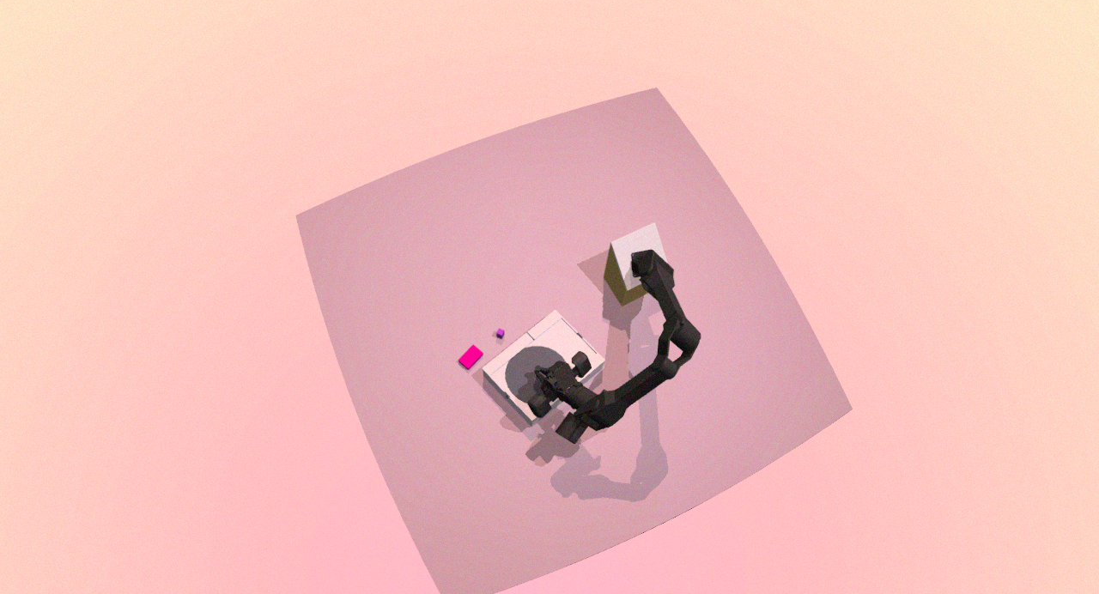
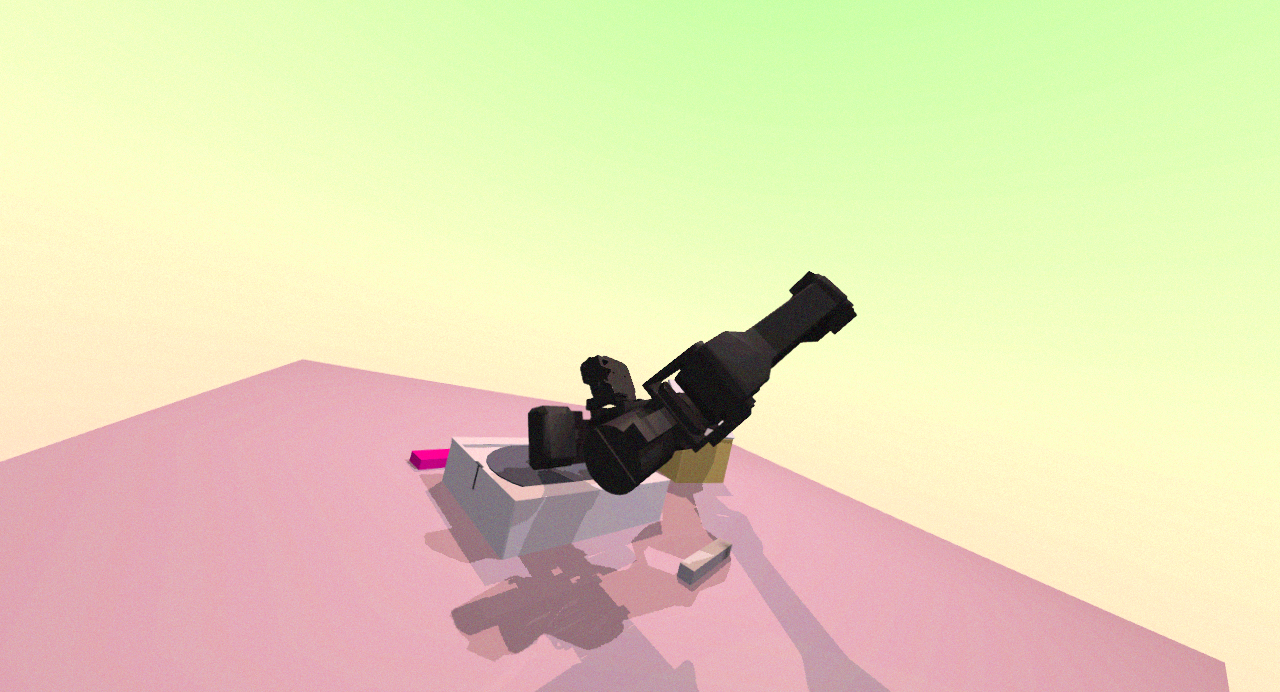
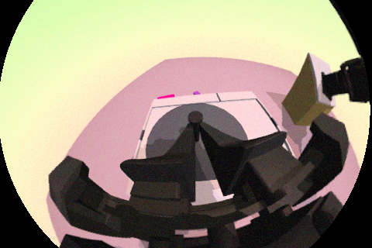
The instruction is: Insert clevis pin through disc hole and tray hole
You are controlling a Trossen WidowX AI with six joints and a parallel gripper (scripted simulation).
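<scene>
Now, nearest in the wrist view, the gripper (image 1: 540,373) (image 3: 195,125) is clamped on the clevis pin (image 3: 195,117), its round head showing just above the fingertips. Steel should feel stiff and small but slippery; a grip on the shank just under the head looks right, leaving the tip free. Beyond and below, the aluminium disc (image 1: 530,369) (image 2: 516,467) (image 3: 170,124) lies in the tray (image 1: 564,330) (image 2: 554,516) (image 3: 267,122); wide and thin, it probably slides at a nudge. Whether the pin has entered the hole, I cannot tell. Farther, past the tray, lies a magenta block (image 1: 470,357) (image 2: 429,459) (image 3: 166,96).
</scene>
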